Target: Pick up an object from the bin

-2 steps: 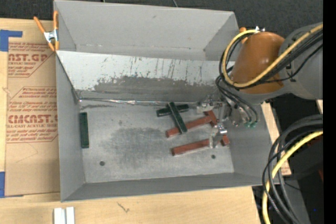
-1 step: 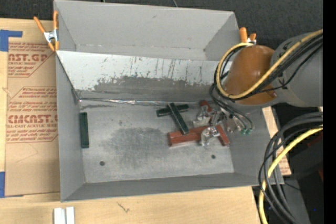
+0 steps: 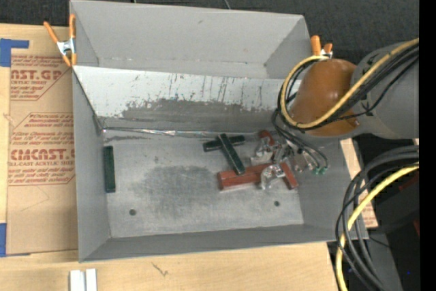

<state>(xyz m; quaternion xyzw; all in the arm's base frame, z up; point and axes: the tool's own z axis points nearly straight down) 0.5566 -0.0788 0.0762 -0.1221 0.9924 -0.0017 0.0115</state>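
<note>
At the far left of the grey metal bin (image 3: 88, 146), hard by the left wall, there's one dark green bar (image 3: 109, 169), flat and straight-edged, lying lengthwise from far to near, all on its own. Moving right, it's bare floor, dull metal scuffed and scratched. Now the middle: a dark green cross-shaped piece (image 3: 229, 147), slim bars meeting at an angle; whether that's one part or two laid across each other, I can't tell. Just near of it lies a red-brown block (image 3: 237, 180), oblong and matte, set crosswise on the floor, touching the green piece's near end.

And here's the gripper (image 3: 274, 172), shiny metal, down at the floor right on the block's right end. Spread or closed, I can't tell, nor whether it has hold of the block. A second red-brown piece (image 3: 291, 179) sits tilted just right of it, and a small reddish bit (image 3: 264, 138) pokes out on the far side. Above it all bulges the wrist's smooth, rounded orange-brown cover (image 3: 325, 95), looped with yellow and black cables (image 3: 289, 88).
</note>
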